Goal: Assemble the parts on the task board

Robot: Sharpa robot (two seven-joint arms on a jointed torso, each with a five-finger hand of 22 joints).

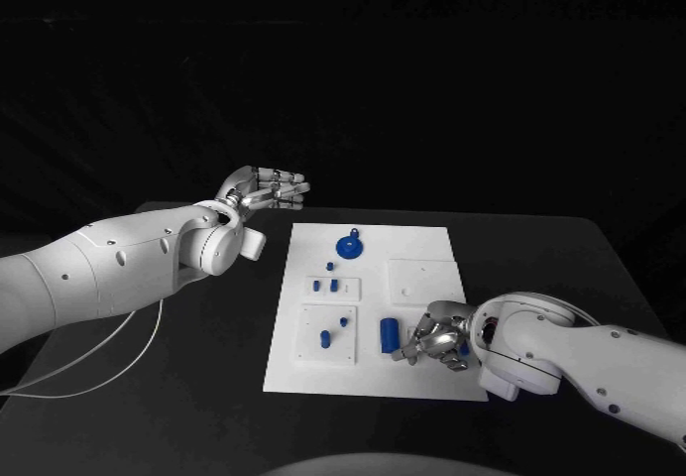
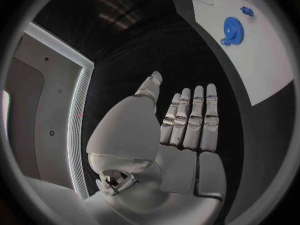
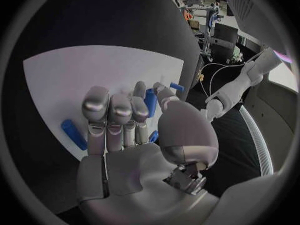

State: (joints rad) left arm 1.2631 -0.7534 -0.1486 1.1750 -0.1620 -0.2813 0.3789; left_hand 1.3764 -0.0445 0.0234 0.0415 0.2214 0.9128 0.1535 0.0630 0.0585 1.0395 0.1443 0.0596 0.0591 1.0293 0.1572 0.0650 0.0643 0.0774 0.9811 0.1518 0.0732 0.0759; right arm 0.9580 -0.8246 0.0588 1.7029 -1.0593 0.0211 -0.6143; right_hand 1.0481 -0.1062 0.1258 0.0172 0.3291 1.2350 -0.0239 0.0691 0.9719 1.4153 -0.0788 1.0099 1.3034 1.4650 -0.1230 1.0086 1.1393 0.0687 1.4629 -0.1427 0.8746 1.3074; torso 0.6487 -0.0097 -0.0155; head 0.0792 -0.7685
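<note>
The white task board point(image 1: 429, 248) lies mid-table. At its far end a blue gear point(image 1: 350, 245) sits, also seen in the left wrist view as the gear point(image 2: 232, 30) on the board point(image 2: 262, 70). Small blue pegs point(image 1: 326, 286) stand in a raised block, and two more blue pieces point(image 1: 336, 330) stand in the near block. A blue cylinder point(image 1: 389, 333) lies loose, also seen as the cylinder point(image 3: 74, 134). My right hand point(image 1: 436, 342) hovers just right of it, thumb and fingers curled and holding nothing. My left hand point(image 1: 265, 188) is raised beyond the board's far left corner, its fingers point(image 2: 190, 120) straight and holding nothing.
A white cable point(image 1: 100, 357) loops over the black table point(image 1: 543, 248) under my left arm. A plain raised square point(image 1: 423, 276) sits on the board's right side. My left arm point(image 3: 240, 87) appears across the table in the right wrist view.
</note>
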